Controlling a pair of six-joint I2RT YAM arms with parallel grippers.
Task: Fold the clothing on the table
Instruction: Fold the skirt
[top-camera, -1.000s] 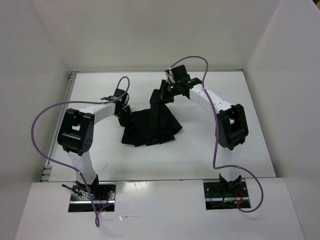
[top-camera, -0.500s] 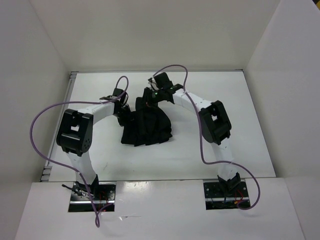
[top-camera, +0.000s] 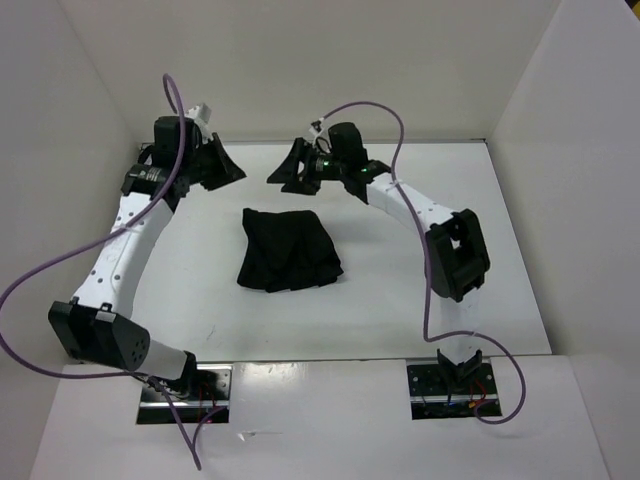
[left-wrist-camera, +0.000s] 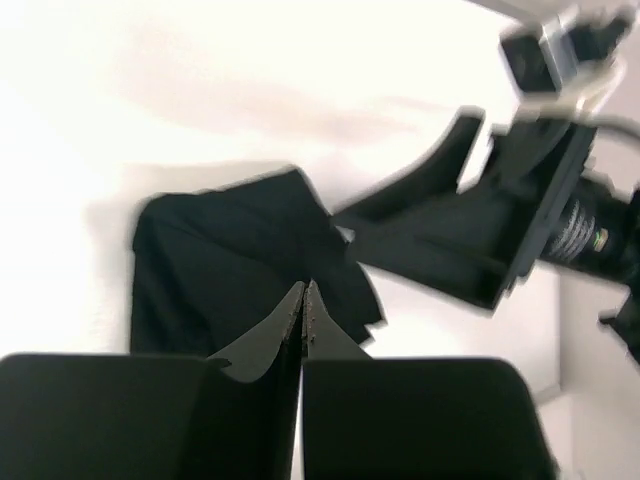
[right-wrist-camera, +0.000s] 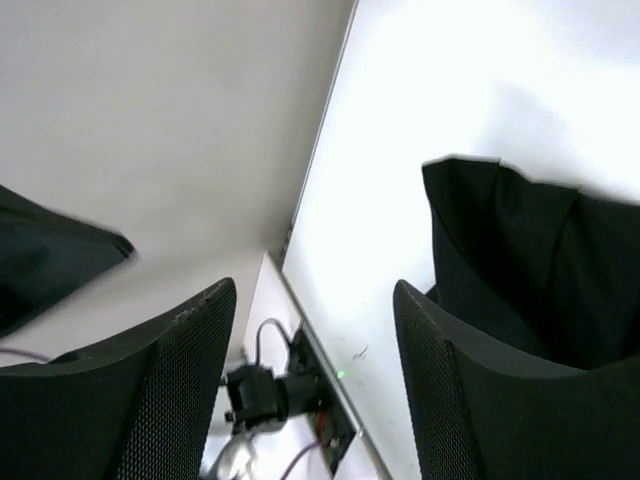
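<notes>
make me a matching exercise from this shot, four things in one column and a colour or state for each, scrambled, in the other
Column one
1. clothing
2. left pincer
3. right pincer
4. table

Column two
a. open, nothing between its fingers
b. shut, holding nothing
c. black, lying in a compact bundle
d. white, flat, bearing the bundle

Pairs: 1-c, 2-b, 3-a, 4-d
</notes>
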